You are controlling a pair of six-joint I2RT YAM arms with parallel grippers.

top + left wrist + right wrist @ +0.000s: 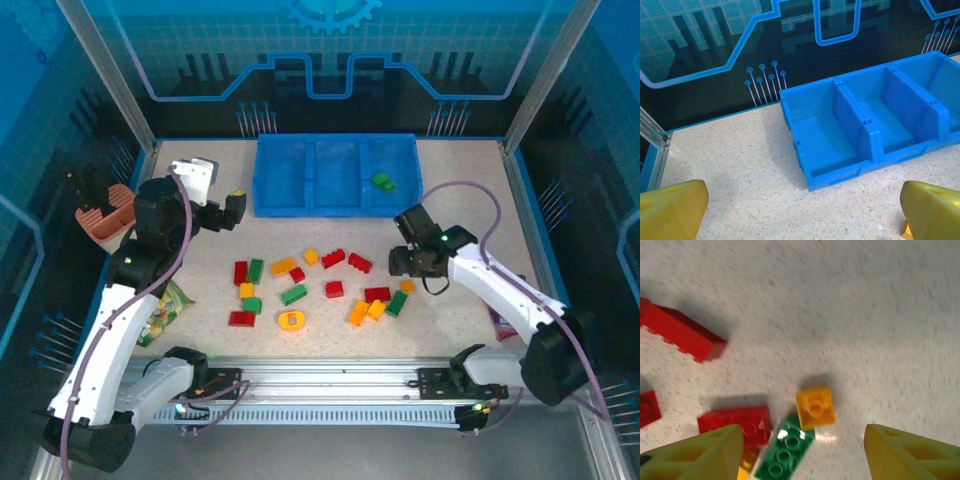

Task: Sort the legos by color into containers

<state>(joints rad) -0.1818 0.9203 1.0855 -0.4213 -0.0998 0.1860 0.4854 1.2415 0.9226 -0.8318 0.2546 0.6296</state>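
Note:
Several red, green and yellow-orange legos (334, 289) lie scattered on the table in front of the blue tray (335, 212). One green lego (382, 181) rests in the tray's right compartment; the left compartment (822, 137) and the middle compartment (885, 125) look bare. My left gripper (232, 208) (804, 200) hovers open just left of the tray's front left corner, nothing between its fingers. My right gripper (403, 262) (802, 440) is open above a small orange lego (815, 408), a green lego (784, 450) and a red lego (735, 421).
A beige-and-pink utensil holder (105, 222) stands at the far left. A snack packet (165, 305) lies by the left arm, and a magenta item (498, 320) sits under the right arm. Another red lego (682, 332) lies farther off in the right wrist view.

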